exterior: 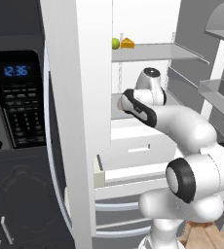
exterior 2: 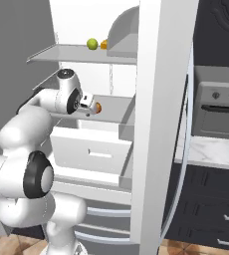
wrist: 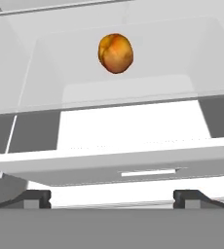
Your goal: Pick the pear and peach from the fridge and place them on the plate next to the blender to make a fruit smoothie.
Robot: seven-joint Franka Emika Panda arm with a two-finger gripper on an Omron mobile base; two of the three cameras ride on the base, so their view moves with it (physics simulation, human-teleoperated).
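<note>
The fridge [exterior: 80,121] is open, with its white shelves and drawers exposed. The arm [exterior: 182,126] is extended into the middle compartment. On the upper shelf [exterior 2: 81,52] the pear [exterior 2: 92,44] is seen beside a yellow-orange wedge [exterior: 128,43]. On the middle shelf [wrist: 128,92] the peach [wrist: 115,53] rests alone, above a drawer [wrist: 119,160].

The gripper [wrist: 112,197] is held level with the middle shelf, and its fingers [wrist: 36,198] are spread wide with nothing between them. In the hand view the peach lies straight ahead along the gripper's axis, close to centred between the fingertips, and apart from them. The peach is nearly round, so no long axis has to be matched. A forward advance is judged necessary before the fingers are closed.
</note>
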